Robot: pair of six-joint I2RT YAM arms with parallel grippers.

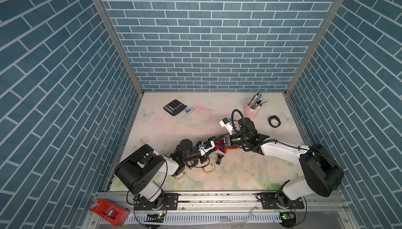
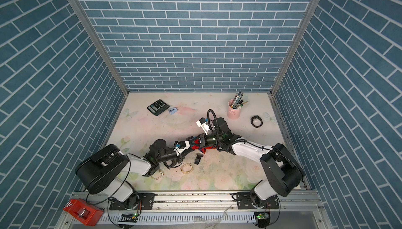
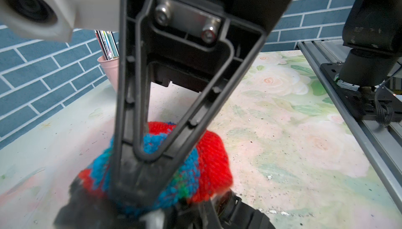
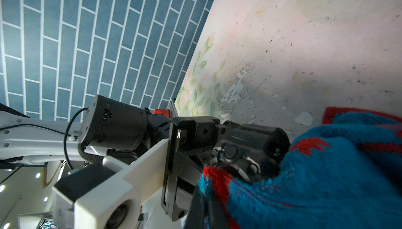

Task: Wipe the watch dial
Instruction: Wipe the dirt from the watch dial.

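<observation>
Right wrist view: left gripper [image 4: 219, 158] clamped shut on black watch [image 4: 256, 136], over the middle of the table [image 4: 282, 43]. Red-blue knit cloth [image 4: 326, 173] bunched against the watch, touching it and hiding part. Left wrist view: right gripper [image 3: 141, 156] pinched tight on the cloth. Calculator [image 1: 175, 107] and pink pen cup [image 1: 252, 110] well apart, at the back.

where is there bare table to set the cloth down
Bare: the back strip between the blue clip and pink cup; the left stretch between calculator and left arm; the front patch between gold buckle and right arm. Crowded: the centre, where the left gripper holding the watch meets the right gripper holding the cloth, black piece just in front.
</observation>
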